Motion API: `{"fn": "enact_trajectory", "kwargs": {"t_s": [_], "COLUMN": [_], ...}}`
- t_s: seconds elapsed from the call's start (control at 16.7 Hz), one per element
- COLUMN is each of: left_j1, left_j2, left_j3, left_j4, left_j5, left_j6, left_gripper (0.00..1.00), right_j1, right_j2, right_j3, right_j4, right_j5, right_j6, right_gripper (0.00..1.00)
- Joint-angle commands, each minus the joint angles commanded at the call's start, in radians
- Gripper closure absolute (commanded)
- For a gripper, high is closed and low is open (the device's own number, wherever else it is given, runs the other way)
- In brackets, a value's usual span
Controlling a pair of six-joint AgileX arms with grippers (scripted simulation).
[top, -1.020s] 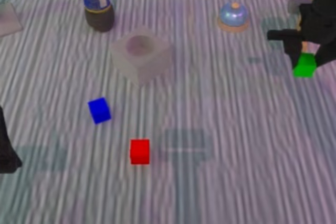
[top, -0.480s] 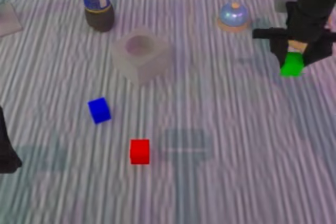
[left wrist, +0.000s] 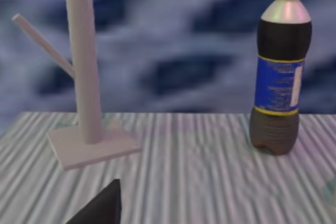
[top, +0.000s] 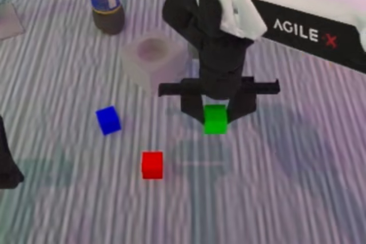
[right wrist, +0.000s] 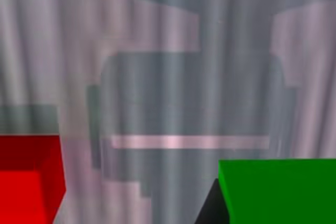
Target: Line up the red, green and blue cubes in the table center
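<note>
Top view: right gripper (top: 215, 119) clamps green cube (top: 215, 120) near table center — red cube (top: 152, 165) beside; left arm parked.

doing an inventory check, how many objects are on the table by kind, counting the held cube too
Cubes: 3 — red cube, blue cube, green cube held in the right gripper
Cola bottles: 1
Translucent grey blocks: 1
Grey stands with a post: 1
Service bells: 1
Total: 7
</note>
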Motion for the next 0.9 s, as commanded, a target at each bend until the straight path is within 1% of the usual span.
{"fn": "enact_trajectory", "kwargs": {"t_s": [0.12,0.24,0.6,0.9], "left_j1": [0.000,0.000,0.000,0.000], "left_j2": [0.000,0.000,0.000,0.000], "left_j3": [0.000,0.000,0.000,0.000], "left_j4": [0.000,0.000,0.000,0.000], "left_j5": [0.000,0.000,0.000,0.000], "left_j6": [0.000,0.000,0.000,0.000], "left_gripper": [0.00,0.00,0.00,0.00], "right_j1": [0.074,0.105,0.103,0.108], "right_j2": [-0.025,-0.039,-0.032,0.007], "right_j3": [-0.026,-0.039,-0.049,-0.167], "right_j4": [0.004,0.007,0.025,0.184], "right_j5": [0.003,0.005,0.002,0.002], "right_j6": [0.073,0.104,0.106,0.106], "right_gripper": [1.00,1.00,1.00,1.00]}}
